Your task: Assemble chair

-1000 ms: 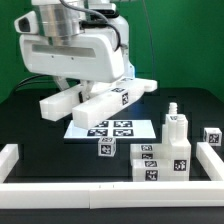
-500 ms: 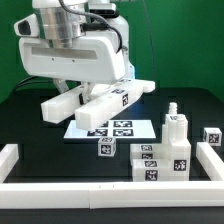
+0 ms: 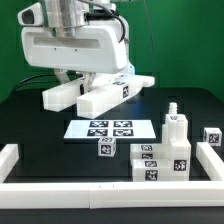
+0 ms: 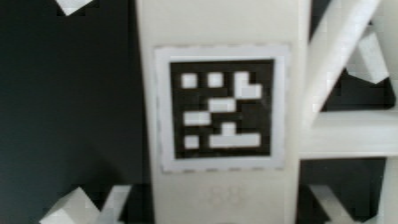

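Note:
My gripper (image 3: 88, 84) is shut on a white chair part (image 3: 104, 93), an assembly of joined bars with a square tag on one end, held in the air above the marker board (image 3: 109, 128). The wrist view shows a tagged white bar (image 4: 217, 60) filling the space between the fingers, with my gripper (image 4: 222, 200) closed around it. More chair pieces stand on the black table: a small tagged cube (image 3: 106, 148), a stepped block group (image 3: 163, 162), a tall block with a peg (image 3: 176, 126) and a cube (image 3: 212, 137) at the exterior view's right.
A low white border rail (image 3: 21, 159) runs along the table's front and both sides. A green backdrop (image 3: 175, 40) stands behind the arm.
The arm has risen with the held bar assembly, carrying it up and slightly toward the exterior view's right. The pieces on the table have not moved.

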